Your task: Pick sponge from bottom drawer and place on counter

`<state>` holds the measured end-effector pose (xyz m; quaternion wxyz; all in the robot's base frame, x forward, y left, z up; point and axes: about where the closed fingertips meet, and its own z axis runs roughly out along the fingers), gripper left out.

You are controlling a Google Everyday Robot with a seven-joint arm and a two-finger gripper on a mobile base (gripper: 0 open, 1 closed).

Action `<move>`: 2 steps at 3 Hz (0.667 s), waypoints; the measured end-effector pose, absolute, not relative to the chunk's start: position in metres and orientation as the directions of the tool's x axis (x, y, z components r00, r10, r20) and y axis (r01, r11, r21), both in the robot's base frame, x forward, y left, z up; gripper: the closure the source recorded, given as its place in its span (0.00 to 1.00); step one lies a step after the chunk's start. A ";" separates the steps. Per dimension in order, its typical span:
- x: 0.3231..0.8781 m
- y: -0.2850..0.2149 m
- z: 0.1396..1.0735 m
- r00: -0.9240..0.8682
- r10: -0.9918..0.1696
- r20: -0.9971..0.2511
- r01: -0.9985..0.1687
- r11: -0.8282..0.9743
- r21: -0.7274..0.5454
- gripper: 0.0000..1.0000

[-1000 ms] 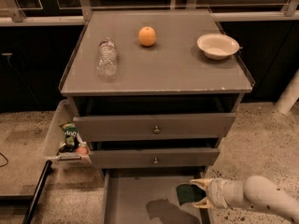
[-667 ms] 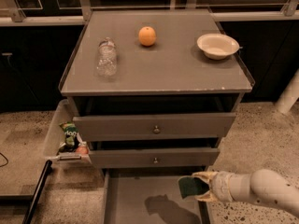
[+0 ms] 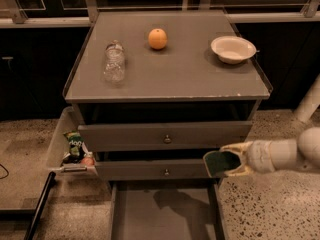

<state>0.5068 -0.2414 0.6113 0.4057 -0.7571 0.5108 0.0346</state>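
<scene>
My gripper (image 3: pixel 226 161) comes in from the right on a white arm and is shut on the sponge (image 3: pixel 220 163), whose dark green face shows between the fingers. It holds the sponge in the air in front of the right end of the lower knobbed drawer, above the right side of the bottom drawer (image 3: pixel 165 214). The bottom drawer is pulled out, and its flat grey floor carries the arm's shadow. The counter (image 3: pixel 175 74) lies above and behind the gripper.
On the counter are a clear plastic bottle (image 3: pixel 114 61) lying at the left, an orange (image 3: pixel 157 38) at the back middle and a white bowl (image 3: pixel 233 49) at the back right. A side bin (image 3: pixel 60 139) with snack packets hangs at the cabinet's left. A white pipe (image 3: pixel 309 101) stands at the right.
My gripper has risen with the sponge from just above the bottom drawer's floor to the height of the lower knobbed drawer, and moved a little to the right.
</scene>
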 end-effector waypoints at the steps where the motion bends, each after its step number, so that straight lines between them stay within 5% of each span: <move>1: 0.522 -0.260 0.680 0.528 -0.723 -0.446 -0.779 -0.202 -0.593 1.00; 2: 0.514 -0.261 0.687 0.542 -0.702 -0.461 -0.784 -0.227 -0.577 1.00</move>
